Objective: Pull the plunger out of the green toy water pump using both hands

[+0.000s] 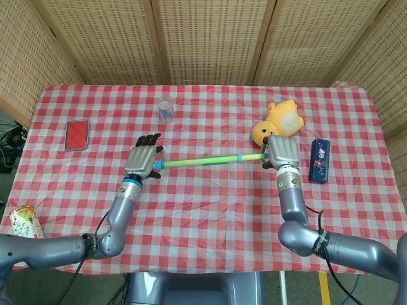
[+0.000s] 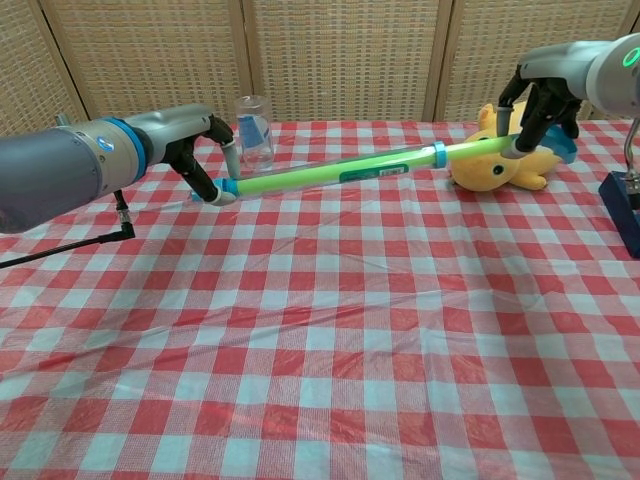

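Above the checked surface (image 1: 210,203), the green pump (image 1: 197,162) slopes up to the right, its dark label too small to read. At its left end the left robot hand (image 1: 142,161) grips it; the right robot hand (image 1: 280,152) holds the plunger (image 2: 472,150) beside a yellow plush (image 1: 280,121). Far off stands a cup (image 1: 165,109).

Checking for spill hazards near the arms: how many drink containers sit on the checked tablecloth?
2. A clear plastic cup stands near the far edge, beyond the left hand. A printed drink can lies at the near left corner. Others may be out of frame.
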Motion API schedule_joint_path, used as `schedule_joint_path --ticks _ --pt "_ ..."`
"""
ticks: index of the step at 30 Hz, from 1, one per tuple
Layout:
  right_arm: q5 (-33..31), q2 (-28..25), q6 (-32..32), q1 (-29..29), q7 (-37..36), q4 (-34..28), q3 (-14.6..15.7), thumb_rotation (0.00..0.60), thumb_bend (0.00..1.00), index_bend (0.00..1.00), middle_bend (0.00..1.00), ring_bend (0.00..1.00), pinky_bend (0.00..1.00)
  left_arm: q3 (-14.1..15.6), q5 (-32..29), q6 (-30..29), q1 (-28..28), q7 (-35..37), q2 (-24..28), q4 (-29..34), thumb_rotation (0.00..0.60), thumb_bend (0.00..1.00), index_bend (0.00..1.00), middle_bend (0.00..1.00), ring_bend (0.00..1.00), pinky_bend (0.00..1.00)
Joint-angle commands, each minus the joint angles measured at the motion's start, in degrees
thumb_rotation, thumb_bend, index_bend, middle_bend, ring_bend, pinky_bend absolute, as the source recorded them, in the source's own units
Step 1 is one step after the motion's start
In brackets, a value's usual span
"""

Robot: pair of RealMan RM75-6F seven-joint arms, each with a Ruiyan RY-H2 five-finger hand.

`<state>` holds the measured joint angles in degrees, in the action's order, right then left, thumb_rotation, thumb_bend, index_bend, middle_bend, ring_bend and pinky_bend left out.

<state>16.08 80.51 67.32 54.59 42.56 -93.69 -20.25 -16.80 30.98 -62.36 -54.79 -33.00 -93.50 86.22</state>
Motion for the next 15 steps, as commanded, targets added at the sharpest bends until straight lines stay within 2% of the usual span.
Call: schedule_joint_path --ticks 1,15 --pt "0.11 -0.03 0.24 -0.1 0.03 0.32 0.18 0.6 0.55 0.85 1.0 1.0 0.68 0.36 0.62 -0.54 0.59 -0.01 0.72 0.71 0.6 0.38 0.54 0.0 0.0 0.0" --pt "-0.61 -2.35 0.44 -2.01 -0.02 3.0 1.11 0.6 0.55 0.85 1.0 1.0 0.68 3.1 3.16 -0.98 5.42 2.44 6.41 3.8 0.6 0.38 0.53 0.0 0.0 0.0"
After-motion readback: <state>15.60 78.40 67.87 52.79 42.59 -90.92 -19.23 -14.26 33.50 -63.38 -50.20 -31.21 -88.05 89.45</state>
